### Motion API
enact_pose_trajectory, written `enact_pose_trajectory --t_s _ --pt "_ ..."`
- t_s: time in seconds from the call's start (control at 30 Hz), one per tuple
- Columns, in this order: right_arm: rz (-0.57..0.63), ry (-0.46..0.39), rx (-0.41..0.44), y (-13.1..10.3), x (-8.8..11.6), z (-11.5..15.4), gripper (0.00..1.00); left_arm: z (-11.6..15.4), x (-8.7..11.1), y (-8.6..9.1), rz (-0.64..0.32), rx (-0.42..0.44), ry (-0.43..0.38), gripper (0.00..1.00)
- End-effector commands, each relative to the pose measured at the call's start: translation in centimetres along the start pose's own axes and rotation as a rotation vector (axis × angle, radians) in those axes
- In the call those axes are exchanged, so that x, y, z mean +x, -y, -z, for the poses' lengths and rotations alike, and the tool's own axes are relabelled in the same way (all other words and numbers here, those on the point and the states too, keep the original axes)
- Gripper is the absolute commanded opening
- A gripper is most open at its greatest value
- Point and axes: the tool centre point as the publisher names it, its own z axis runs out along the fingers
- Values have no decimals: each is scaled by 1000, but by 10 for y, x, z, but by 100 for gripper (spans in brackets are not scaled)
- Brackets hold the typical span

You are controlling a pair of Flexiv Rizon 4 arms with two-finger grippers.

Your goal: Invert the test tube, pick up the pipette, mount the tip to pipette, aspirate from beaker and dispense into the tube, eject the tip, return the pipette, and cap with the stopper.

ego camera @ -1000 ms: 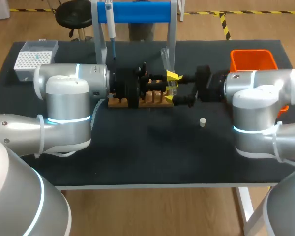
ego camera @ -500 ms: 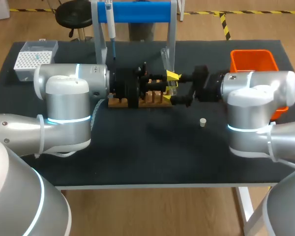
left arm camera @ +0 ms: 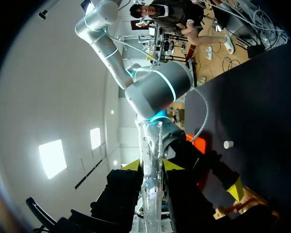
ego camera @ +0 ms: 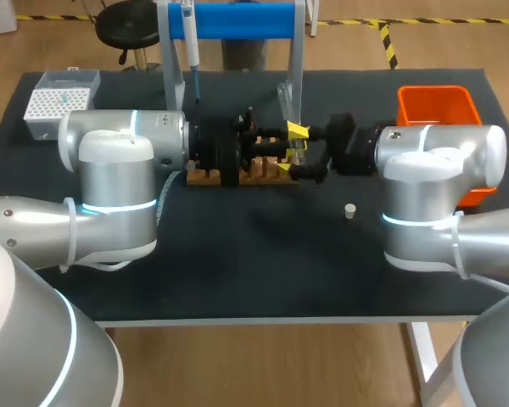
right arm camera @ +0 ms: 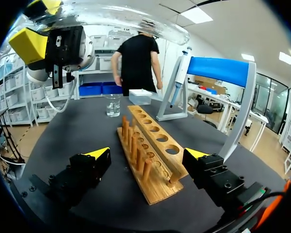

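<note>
The left gripper [left arm camera: 151,166] is clamped on the clear glass test tube [left arm camera: 150,194], a yellow fingertip pressed to each side of it; the tube runs out ahead of the fingers, its far end pointing toward my right arm. In the head view this pair sits over the near right end of the long wooden test-tube rack with its row of round holes [right arm camera: 144,124], roughly mid-table.

The right gripper [right arm camera: 148,155] stands wide open and holds nothing; its two yellow-tipped fingers straddle the near end of the rack from just above the black tabletop [ego camera: 263,254], and the tube in the other gripper crosses overhead in the right wrist view, well clear of these fingers.

The white-and-blue pipette [ego camera: 189,34] hangs on the blue-topped white stand [ego camera: 237,19] behind the rack; the small clear glass beaker [right arm camera: 113,104] stands on the table beyond the rack's far end, and near it sits the white box of pipette tips [ego camera: 55,102], at the far left corner in the head view. The small white stopper [ego camera: 349,210] stands alone on the table — just in front of the right arm and apart from the rack; the orange plastic bin [ego camera: 437,103] sits at the far right, partly hidden by that arm.
</note>
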Motion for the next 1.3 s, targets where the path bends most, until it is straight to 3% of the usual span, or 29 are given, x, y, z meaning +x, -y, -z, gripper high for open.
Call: enact_pose_trajectory --t_s 0.03,0.6,0.73,0.87,0.97,1.2,1.3 --pt "1 13 -8 0 3 -1 100 -1 0 0 -2 0 1 0" --pt "1 13 -8 0 3 -1 100 3 -1 0 22 14 11 0" --pt "1 13 -8 0 3 -1 100 14 -8 -2 175 43 12 0" --pt "1 13 -8 0 3 -1 100 28 -18 -6 356 69 65 0" --pt "1 13 -8 0 3 -1 100 37 -25 -10 542 53 73 0" --pt "1 13 -8 0 3 -1 100 33 -45 -22 888 20 62 0" --pt "1 13 -8 0 3 -1 100 30 -50 -28 1035 41 108 0"
